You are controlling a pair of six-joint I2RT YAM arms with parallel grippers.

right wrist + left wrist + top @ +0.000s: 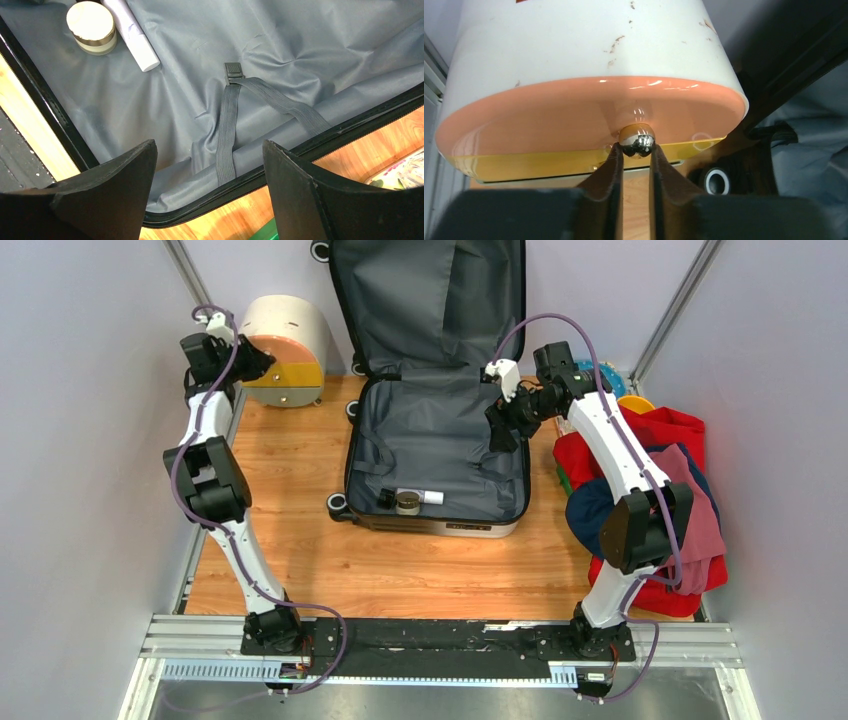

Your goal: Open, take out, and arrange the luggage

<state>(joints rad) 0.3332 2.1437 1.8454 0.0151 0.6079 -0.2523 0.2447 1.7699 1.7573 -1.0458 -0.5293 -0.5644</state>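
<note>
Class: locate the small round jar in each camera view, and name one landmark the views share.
Top view: jar at lower centre, at the near end of the suitcase.
Left wrist: not in it.
Right wrist: jar at top left.
Landmark: the white tube beside the jar, in both those views.

luggage (440, 445) | open, lid upright | grey lining exposed | base flat beneath right gripper (210, 150) | apart, right of left gripper (264, 362)
</note>
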